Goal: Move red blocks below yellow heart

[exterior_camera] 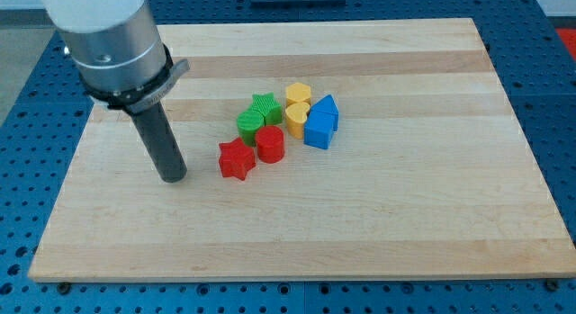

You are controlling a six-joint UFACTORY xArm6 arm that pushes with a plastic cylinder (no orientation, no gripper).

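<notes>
Two red blocks are what matter here, and both sit low in the little cluster mid-board. Using the yellow heart [297, 117] as the landmark: the red cylinder [270, 144] is just below and to the view's left of it, looking like it touches the green blocks, and the red star [236, 159] is further left and lower again, right beside the cylinder. Above the heart is a yellow hexagon-ish block [298, 94], to its right a blue block [322, 122], and to its left a green star [263, 108] with another green block [249, 125] whose shape I can't make out.

There's no pincer on this arm, so nothing to open or close, just the rod. The tip [173, 178] is well to the left of the heart and lower, a short gap left of the red star, touching nothing.

If I were driving it, I'd push rightward on the star's left face, slightly from above, so it slides along under the cylinder and heart. Go slow; an off-centre shove could spin the star into the green ones.
</notes>
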